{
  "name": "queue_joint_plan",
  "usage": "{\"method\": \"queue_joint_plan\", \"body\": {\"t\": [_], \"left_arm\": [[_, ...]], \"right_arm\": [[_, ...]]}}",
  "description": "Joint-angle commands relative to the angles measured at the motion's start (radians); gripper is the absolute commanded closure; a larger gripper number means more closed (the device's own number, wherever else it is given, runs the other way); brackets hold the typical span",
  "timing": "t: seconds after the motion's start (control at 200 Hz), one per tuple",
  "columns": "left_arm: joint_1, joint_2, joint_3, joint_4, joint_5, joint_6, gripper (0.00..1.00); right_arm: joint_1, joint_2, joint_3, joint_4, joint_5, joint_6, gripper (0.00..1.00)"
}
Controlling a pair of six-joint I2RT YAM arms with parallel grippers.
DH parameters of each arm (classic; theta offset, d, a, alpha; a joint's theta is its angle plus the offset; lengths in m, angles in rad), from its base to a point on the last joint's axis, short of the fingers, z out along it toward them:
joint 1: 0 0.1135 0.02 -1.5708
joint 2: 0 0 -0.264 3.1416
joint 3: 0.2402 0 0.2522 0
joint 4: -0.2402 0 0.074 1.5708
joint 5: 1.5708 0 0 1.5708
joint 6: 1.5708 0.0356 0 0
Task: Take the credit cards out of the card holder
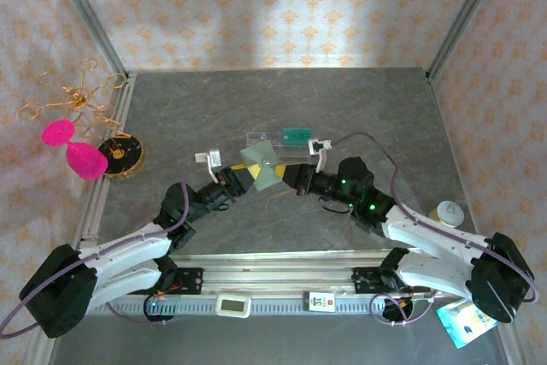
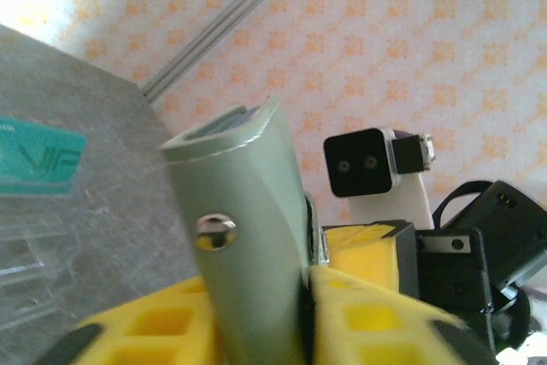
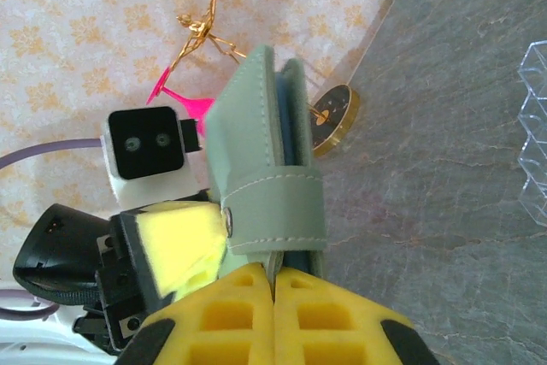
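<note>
The sage-green card holder [image 1: 261,167] hangs above the table's middle, folded shut, its strap snapped across it. My left gripper [image 1: 242,179] is shut on its left side and my right gripper [image 1: 293,175] is shut on its right side. In the left wrist view the card holder [image 2: 248,228] stands upright between the yellow pads [image 2: 367,318] of my left gripper [image 2: 273,301]. In the right wrist view my right gripper [image 3: 273,273] pinches the lower edge of the card holder [image 3: 256,147]. A dark blue edge shows between its flaps. The black credit card is hidden.
A clear compartment tray [image 1: 263,138] lies just beyond the holder, with a teal card [image 1: 297,135] on it. A gold wire ornament [image 1: 81,96] with pink discs and a black round base [image 1: 120,153] stands at the left edge. A white round object [image 1: 449,211] sits at the right.
</note>
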Motion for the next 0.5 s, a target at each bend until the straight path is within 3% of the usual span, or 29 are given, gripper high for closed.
{"method": "queue_joint_plan", "body": {"t": [0.0,0.045,0.065,0.125,0.23,0.325,0.496], "left_arm": [[-0.001,0.0,-0.007,0.091,0.042,-0.003,0.88],[-0.001,-0.001,-0.001,0.083,0.042,-0.001,0.96],[-0.001,-0.003,0.008,0.065,0.038,-0.002,1.0],[-0.003,-0.012,0.045,-0.027,0.027,0.024,1.0],[-0.022,-0.042,0.116,-0.268,-0.071,0.092,1.0],[-0.046,-0.062,0.161,-0.438,-0.164,0.15,1.0],[-0.095,-0.065,0.204,-0.518,-0.258,0.192,1.0]], "right_arm": [[0.005,0.023,0.034,-0.036,0.039,0.011,1.0],[0.006,0.035,0.053,-0.083,0.05,-0.001,1.0],[0.006,0.039,0.07,-0.118,0.066,-0.01,0.95],[0.006,0.048,0.119,-0.258,0.144,-0.045,0.75],[0.006,0.022,0.186,-0.396,0.271,-0.098,0.59],[0.008,-0.007,0.215,-0.429,0.322,-0.118,0.55],[0.059,0.066,0.319,-0.487,0.38,-0.155,0.54]]}}
